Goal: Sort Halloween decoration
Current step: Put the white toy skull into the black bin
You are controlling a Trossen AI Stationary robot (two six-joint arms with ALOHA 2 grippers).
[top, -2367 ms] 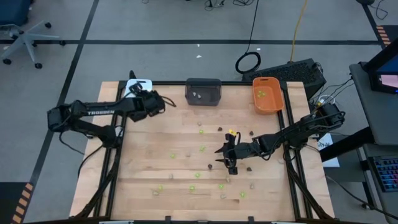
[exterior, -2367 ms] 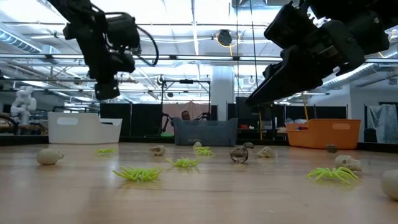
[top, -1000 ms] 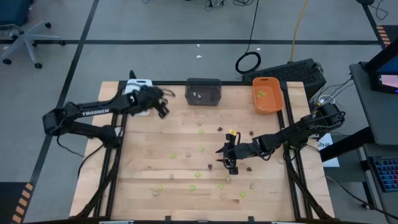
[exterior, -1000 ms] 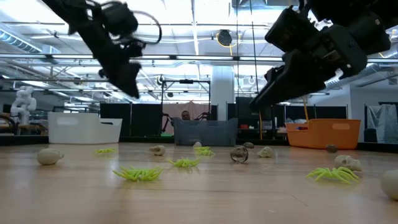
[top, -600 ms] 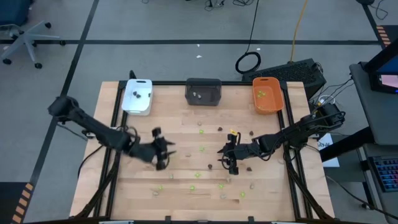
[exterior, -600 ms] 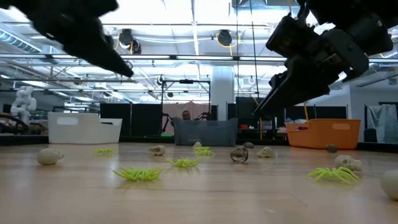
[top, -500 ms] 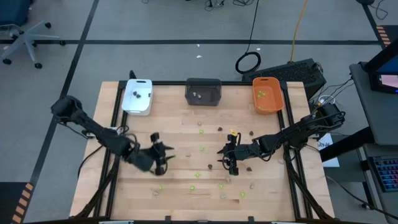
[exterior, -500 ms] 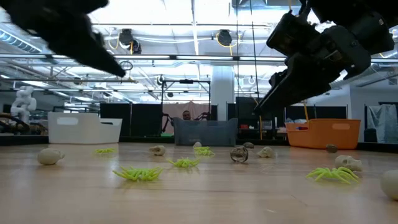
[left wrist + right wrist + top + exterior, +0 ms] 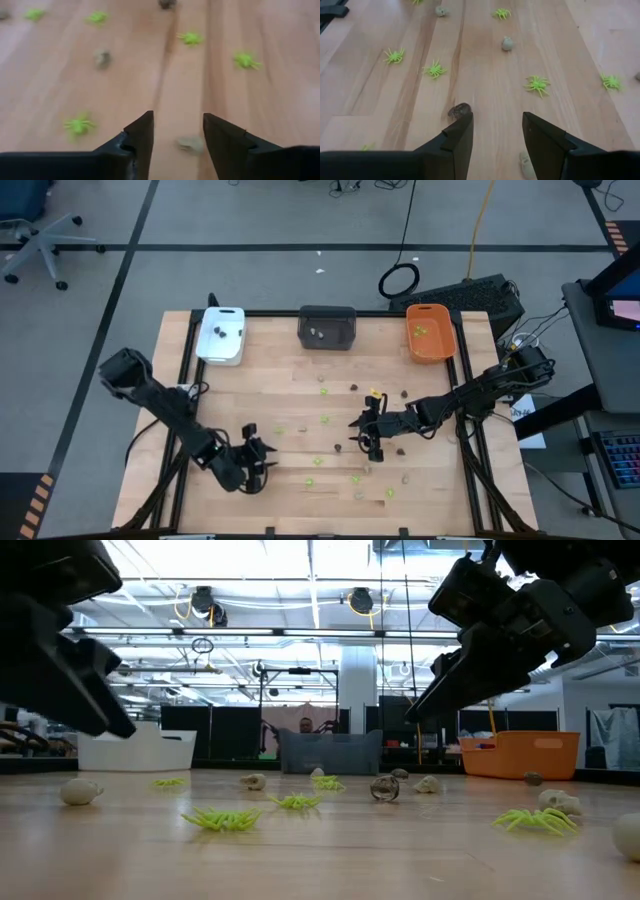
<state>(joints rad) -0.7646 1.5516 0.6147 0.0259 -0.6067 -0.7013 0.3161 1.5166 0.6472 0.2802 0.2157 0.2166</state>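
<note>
Lime green, beige-grey and dark pieces dot a pale wooden table point(image 9: 300, 395).

Beyond the black left gripper point(image 9: 177, 131), lime-green spiders point(image 9: 78, 124) lie on light tan boards, a beige-grey piece point(image 9: 189, 144) between its fingers. Just ahead of the black right gripper point(image 9: 497, 131) sits a dark brown piece point(image 9: 458, 110). Far from both stand a white tray point(image 9: 222, 335), a dark grey tray point(image 9: 327, 327) and an orange tray point(image 9: 430, 332).
</note>
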